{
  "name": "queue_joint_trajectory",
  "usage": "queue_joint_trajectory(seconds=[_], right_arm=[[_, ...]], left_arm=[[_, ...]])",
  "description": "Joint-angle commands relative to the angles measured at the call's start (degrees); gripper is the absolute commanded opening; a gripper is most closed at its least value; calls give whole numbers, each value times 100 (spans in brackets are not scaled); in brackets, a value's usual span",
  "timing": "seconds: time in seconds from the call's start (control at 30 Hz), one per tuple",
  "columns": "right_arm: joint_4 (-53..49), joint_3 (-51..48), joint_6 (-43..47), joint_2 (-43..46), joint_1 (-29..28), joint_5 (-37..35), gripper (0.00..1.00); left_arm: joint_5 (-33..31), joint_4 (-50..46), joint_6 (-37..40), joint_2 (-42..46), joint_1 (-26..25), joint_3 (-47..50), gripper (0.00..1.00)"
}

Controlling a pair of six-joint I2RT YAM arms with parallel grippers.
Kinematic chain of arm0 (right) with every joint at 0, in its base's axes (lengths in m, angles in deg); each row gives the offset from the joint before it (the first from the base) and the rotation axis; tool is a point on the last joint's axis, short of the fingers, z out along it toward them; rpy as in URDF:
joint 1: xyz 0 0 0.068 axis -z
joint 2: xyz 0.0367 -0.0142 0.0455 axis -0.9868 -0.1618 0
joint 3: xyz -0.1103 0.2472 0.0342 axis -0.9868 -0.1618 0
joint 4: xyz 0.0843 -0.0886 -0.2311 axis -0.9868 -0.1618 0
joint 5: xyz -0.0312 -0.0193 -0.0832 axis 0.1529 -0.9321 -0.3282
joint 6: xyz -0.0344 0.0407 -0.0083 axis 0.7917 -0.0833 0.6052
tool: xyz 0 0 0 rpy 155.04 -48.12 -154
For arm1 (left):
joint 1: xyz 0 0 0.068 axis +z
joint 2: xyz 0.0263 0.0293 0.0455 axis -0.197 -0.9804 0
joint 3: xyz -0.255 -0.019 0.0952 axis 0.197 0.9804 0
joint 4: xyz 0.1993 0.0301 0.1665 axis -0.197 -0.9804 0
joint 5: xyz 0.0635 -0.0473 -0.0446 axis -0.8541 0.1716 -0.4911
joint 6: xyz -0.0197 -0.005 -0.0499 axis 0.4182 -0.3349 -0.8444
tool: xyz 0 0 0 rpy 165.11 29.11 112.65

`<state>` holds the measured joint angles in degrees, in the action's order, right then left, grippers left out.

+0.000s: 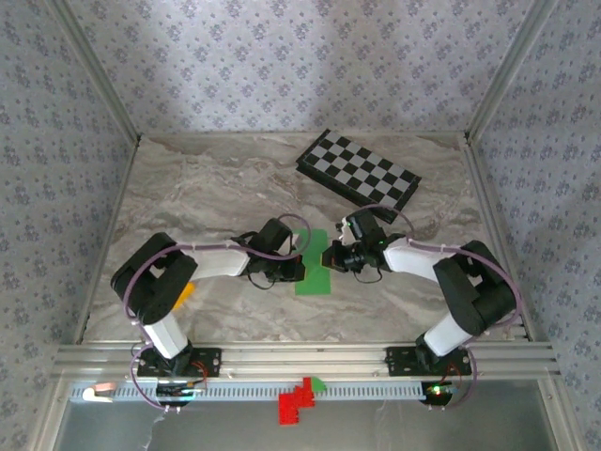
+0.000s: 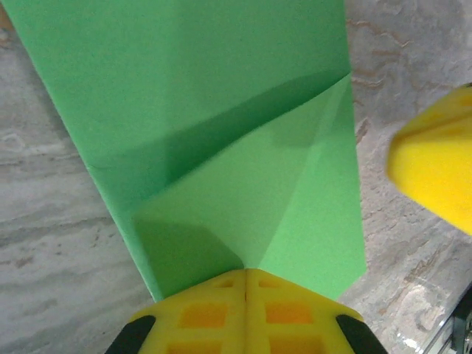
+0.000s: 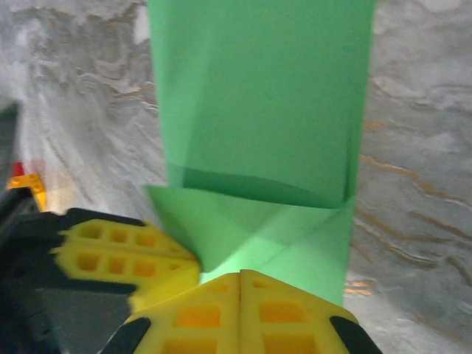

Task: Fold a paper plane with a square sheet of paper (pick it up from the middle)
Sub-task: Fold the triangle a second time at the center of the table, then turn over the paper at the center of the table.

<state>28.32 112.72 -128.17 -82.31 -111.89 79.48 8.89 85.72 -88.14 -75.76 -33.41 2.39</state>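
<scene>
- At the middle of the tabletop (image 1: pixel 216 188) lies the green sheet of paper (image 1: pixel 313 277), already folded into a long strip. Both arms bend inward over it, one from each side.
- The left gripper (image 2: pixel 245 284) has its yellow pads (image 2: pixel 206 313) pressed together with no gap. Their tips sit at the left edge of the paper, where a triangular flap comes to a point. To my eye this is to press the fold flat, though I cannot tell whether a layer is pinched between them.
- The right gripper (image 3: pixel 240 284) is likewise closed tight, its tips at the paper's edge beside a slanted flap. It sits just across from the other gripper, so the two seem to pin the sheet from opposite sides while a crease is set.
- The paper is thin, matte and plain bright green. The folded-over part looks lighter, and one flap lifts slightly and casts a soft shadow, so that crease looks springy rather than sharp.
- The pads are blocky, with a grid of square recesses.
- The tabletop is smooth, marbled beige-grey, and a loose sheet would probably slide on it.
- Well apart from the work sit a black-and-white checkerboard (image 1: pixel 360 175) at the back, just right of centre, and a small orange block (image 1: pixel 185 290) by the left arm.
</scene>
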Motion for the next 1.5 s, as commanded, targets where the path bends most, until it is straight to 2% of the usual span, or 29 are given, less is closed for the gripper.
queue_joint_trajectory(seconds=[0.0, 0.23, 0.53, 1.1, 1.47], right_arm=[[-549, 91, 162, 218, -22, -242, 8], [-2062, 153, 260, 1017, -579, -1397, 19], [-2131, 159, -330, 935, -1329, -1814, 37], [-1165, 208, -381, 184, -1486, -1632, 38], [-407, -30, -115, 291, -1094, -1377, 40]], left_arm=[[-21, -120, -89, 284, 16, -53, 6], [-77, -126, 61, -123, 230, -387, 6], [-83, -29, 140, -631, 242, -404, 1], [-37, 42, 177, -698, 232, -229, 0], [-37, -48, 209, -698, 232, -248, 0]])
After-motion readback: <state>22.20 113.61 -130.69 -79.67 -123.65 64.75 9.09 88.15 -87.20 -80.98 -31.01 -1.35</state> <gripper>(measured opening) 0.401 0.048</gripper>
